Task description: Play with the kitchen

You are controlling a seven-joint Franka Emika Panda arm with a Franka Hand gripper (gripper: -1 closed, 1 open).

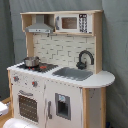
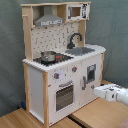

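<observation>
The kitchen [image 1: 60, 75] [image 2: 60, 65] is a tall white and light-wood toy unit, seen in both exterior views. It has a grey hood [image 1: 39, 26], a small microwave [image 1: 72, 23], a black faucet [image 1: 85, 59] over a sink [image 1: 74, 73], and a metal pot [image 1: 31, 61] [image 2: 48, 56] on the stovetop. Its windowed oven door [image 2: 64, 95] is closed. My gripper [image 2: 99, 92] is a white shape low in the second exterior view's right, level with the lower cabinet and apart from it. A white part of the arm [image 1: 19, 123] shows at the first exterior view's bottom edge.
The kitchen stands on light wooden boards [image 2: 100, 117] in front of a grey curtain [image 2: 10, 50]. A cabinet door with a dark window [image 2: 91, 73] sits under the sink, closest to my gripper.
</observation>
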